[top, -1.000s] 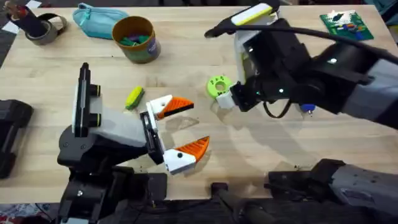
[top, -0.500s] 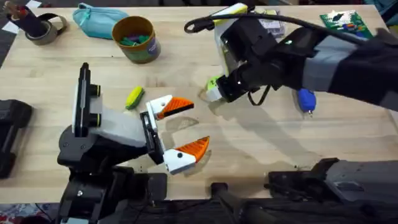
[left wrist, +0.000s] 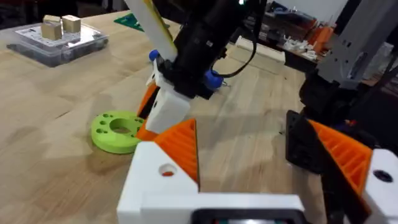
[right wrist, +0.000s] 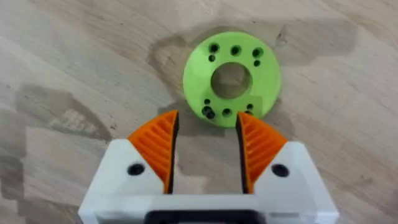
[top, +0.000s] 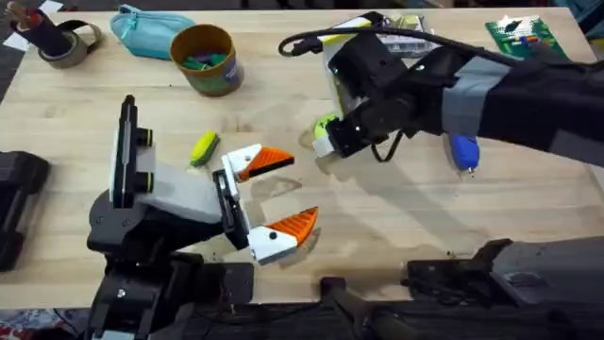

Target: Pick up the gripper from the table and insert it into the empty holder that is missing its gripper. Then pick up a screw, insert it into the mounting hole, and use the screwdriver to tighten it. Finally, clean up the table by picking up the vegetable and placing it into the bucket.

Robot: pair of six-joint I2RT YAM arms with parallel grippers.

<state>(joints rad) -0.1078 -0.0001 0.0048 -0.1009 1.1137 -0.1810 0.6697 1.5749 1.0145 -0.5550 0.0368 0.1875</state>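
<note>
Right gripper (right wrist: pixel 205 146) sits low over the lime-green gripper disc (right wrist: pixel 231 78) lying flat on the table (top: pixel 377 227), jaws parted but not yet straddling it — lined up for the pick — while the left gripper (top: pixel 274 198) waits nearby, jaws wide open.

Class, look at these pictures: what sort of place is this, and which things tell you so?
Probably a robotics lab or workshop bench. Clues: a wooden table with two robot arms, a green circuit board, a blue screwdriver, and a lime-green part under the right tool.
</note>
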